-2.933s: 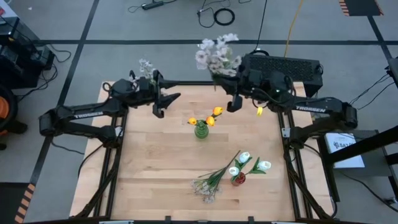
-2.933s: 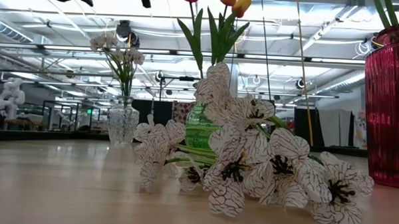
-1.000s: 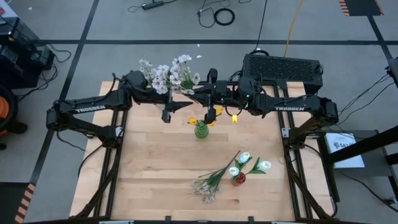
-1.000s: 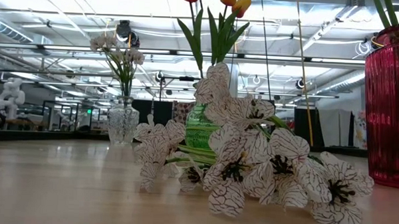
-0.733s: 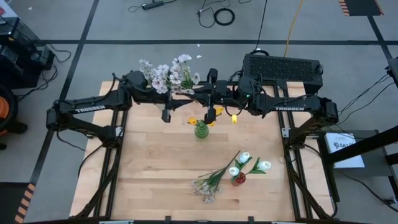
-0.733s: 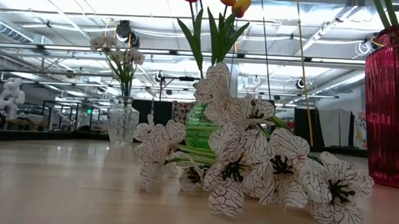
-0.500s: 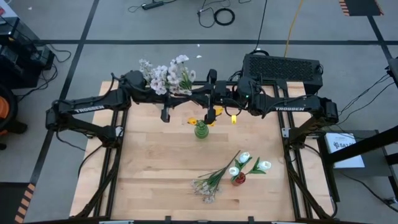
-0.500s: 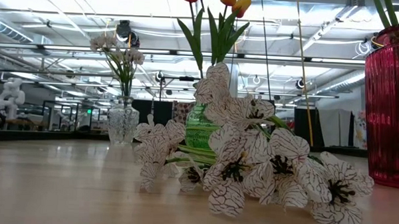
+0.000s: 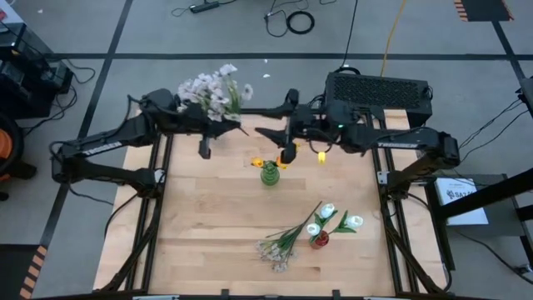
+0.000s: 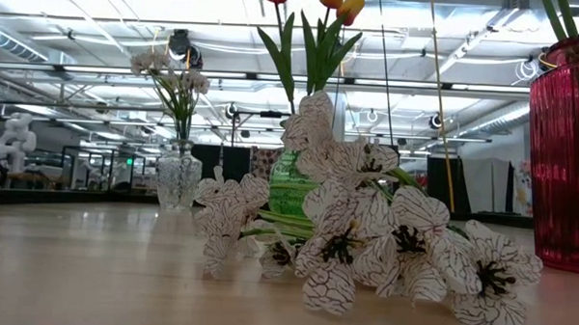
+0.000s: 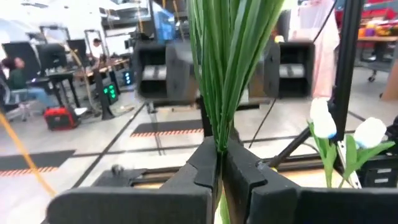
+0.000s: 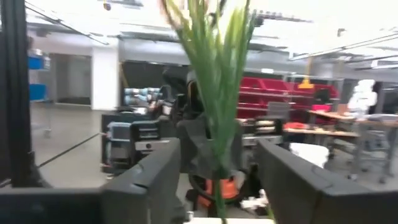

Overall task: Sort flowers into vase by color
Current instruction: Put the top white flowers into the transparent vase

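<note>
Currently left gripper (image 11: 219, 171) is clenched on the green stems of the pale blossom spray (image 9: 210, 88), blooms fanning out beyond its fingers over the table's (image 9: 208, 225) far edge. Right gripper (image 12: 217, 180) has jaws spread, stems standing free between its fingers (image 12: 149, 177), just beside the left one, above the green vase (image 9: 269, 174) with orange tulips (image 9: 281, 160).

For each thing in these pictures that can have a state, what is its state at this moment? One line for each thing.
Left gripper: shut on the pale blossom spray.
Right gripper: open, holding nothing.
Pale blossom spray: held up over the table's far left edge.
Green glass vase: upright, holding orange-yellow tulips.
Red glass vase: upright, holding white tulips.
Second blossom spray: lying flat on the wooden table.
</note>
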